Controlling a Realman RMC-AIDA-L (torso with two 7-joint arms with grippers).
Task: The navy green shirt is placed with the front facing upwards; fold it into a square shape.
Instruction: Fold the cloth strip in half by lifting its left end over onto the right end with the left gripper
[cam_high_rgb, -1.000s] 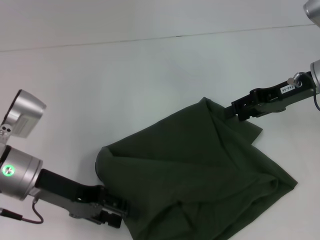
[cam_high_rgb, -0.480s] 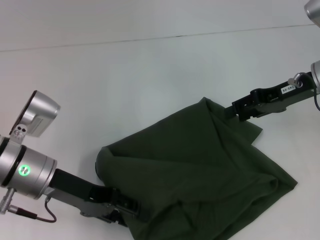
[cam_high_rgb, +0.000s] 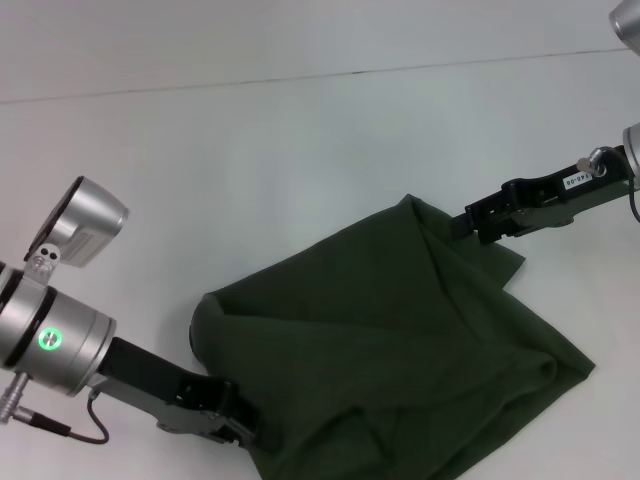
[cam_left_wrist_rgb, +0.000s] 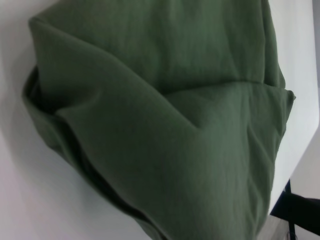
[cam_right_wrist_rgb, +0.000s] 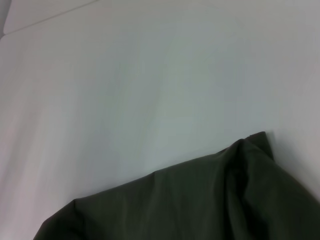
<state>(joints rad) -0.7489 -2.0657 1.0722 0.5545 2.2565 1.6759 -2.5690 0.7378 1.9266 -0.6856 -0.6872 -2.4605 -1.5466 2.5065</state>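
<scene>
Plain white bench (cam_high_rgb: 250, 160), matte and unmarked, fills the head view; a thin dark seam (cam_high_rgb: 300, 78) crosses it near the far edge. No wall or room fitting shows beyond the bench.

The shirt (cam_high_rgb: 400, 350) lies bunched on the near right part of the bench, doubled over itself in loose folds, plain olive-green cloth uppermost. No lettering or neck label shows on it in any view. In the left wrist view the shirt (cam_left_wrist_rgb: 165, 125) appears as stacked layers with a rounded folded edge resting on the white bench (cam_left_wrist_rgb: 20, 190). In the right wrist view a raised corner of the shirt (cam_right_wrist_rgb: 210, 200) stands against the bench (cam_right_wrist_rgb: 125, 75).

The left end effector (cam_high_rgb: 245, 432) sits at the near left edge of the shirt, its tip against or under the cloth; whether it is clenched or released cannot be told. The right end effector (cam_high_rgb: 462, 228) meets the far right corner of the shirt, where the cloth peaks upward; its grasp cannot be told either.

A small white tag (cam_high_rgb: 573, 181) on the right arm carries dark characters. A green light (cam_high_rgb: 46, 339) glows on the left arm's wrist.
</scene>
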